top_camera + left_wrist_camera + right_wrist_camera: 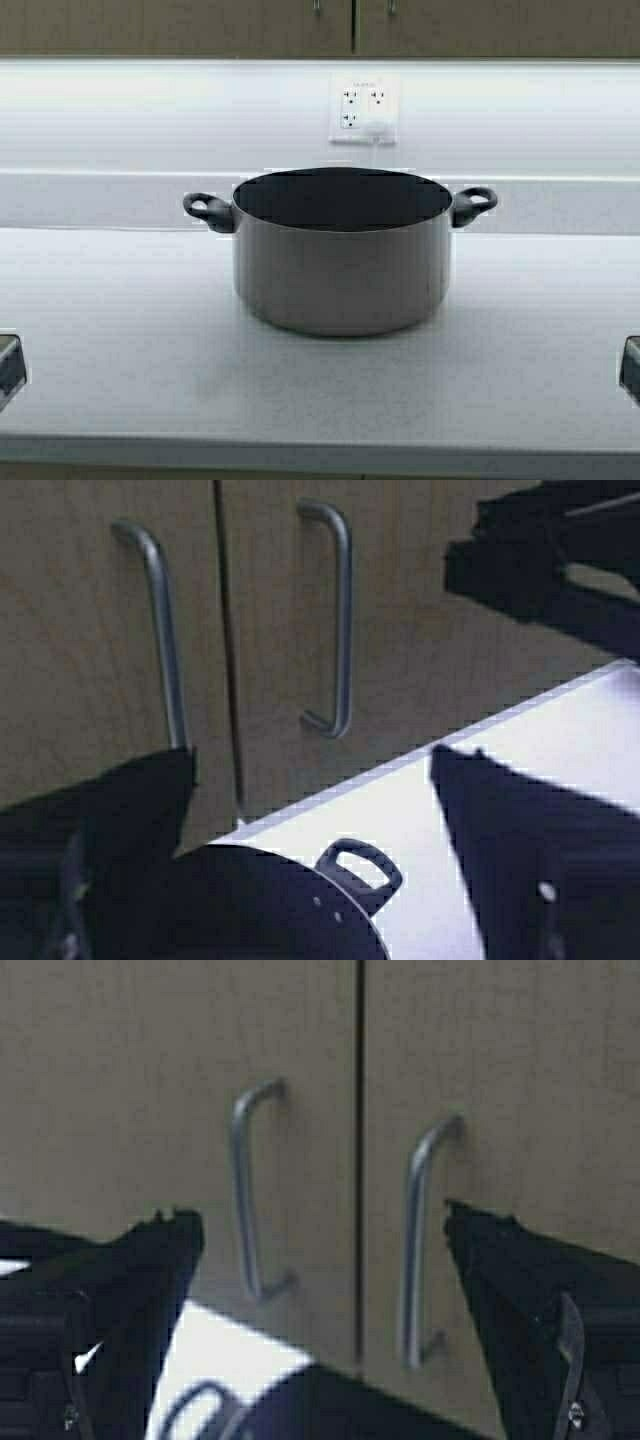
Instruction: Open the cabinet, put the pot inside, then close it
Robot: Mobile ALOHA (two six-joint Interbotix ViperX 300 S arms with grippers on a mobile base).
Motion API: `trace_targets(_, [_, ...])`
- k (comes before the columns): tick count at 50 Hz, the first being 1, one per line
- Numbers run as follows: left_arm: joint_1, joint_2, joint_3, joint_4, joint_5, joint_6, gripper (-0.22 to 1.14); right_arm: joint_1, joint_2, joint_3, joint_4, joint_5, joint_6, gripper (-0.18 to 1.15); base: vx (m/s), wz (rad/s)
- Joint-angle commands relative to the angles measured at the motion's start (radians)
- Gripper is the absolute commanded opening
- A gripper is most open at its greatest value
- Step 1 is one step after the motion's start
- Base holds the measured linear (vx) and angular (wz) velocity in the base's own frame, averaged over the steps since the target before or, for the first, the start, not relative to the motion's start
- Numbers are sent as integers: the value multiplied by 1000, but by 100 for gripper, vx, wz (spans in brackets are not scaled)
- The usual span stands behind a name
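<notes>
The steel pot (342,255) stands upright on the white counter (120,330), with black loop handles at both sides. The cabinet (352,25) hangs above it with both doors shut. In the left wrist view my left gripper (312,755) is open and empty, raised beside the pot (250,910) and facing the two metal door handles (340,620). In the right wrist view my right gripper (320,1212) is open and empty, facing the same handles (420,1240), with the pot rim (340,1410) below. Only the arms' edges show in the high view.
A white wall socket (364,108) with a plug in it sits on the backsplash behind the pot. The counter's front edge (320,450) runs along the bottom of the high view. The right arm (560,570) shows close by in the left wrist view.
</notes>
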Motion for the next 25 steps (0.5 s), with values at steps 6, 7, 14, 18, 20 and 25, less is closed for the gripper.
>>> trace_targets(6, [-77, 133, -83, -356, -227, 202, 101, 12, 60, -89, 218, -41, -190, 103, 0, 0])
trace_targets(7, [-84, 143, -87, -387, -252, 219, 101, 15, 63, -92, 250, -49, -219, 103, 0, 0])
trace_targets(14, [-121, 201, -133, -497, -341, 328, 101, 87, 117, -101, 529, -224, -430, 103, 0, 0])
trace_targets(18, [-121, 225, -152, -515, -350, 328, 101, 153, 175, -115, 686, -376, -569, 103, 0, 0])
trace_targets(20, [-121, 235, -160, -535, -357, 327, 101, 183, 209, -135, 747, -426, -627, 103, 0, 0])
trace_targets(25, [-121, 268, -193, -586, -396, 336, 101, 206, 279, -186, 821, -448, -693, 102, 0, 0])
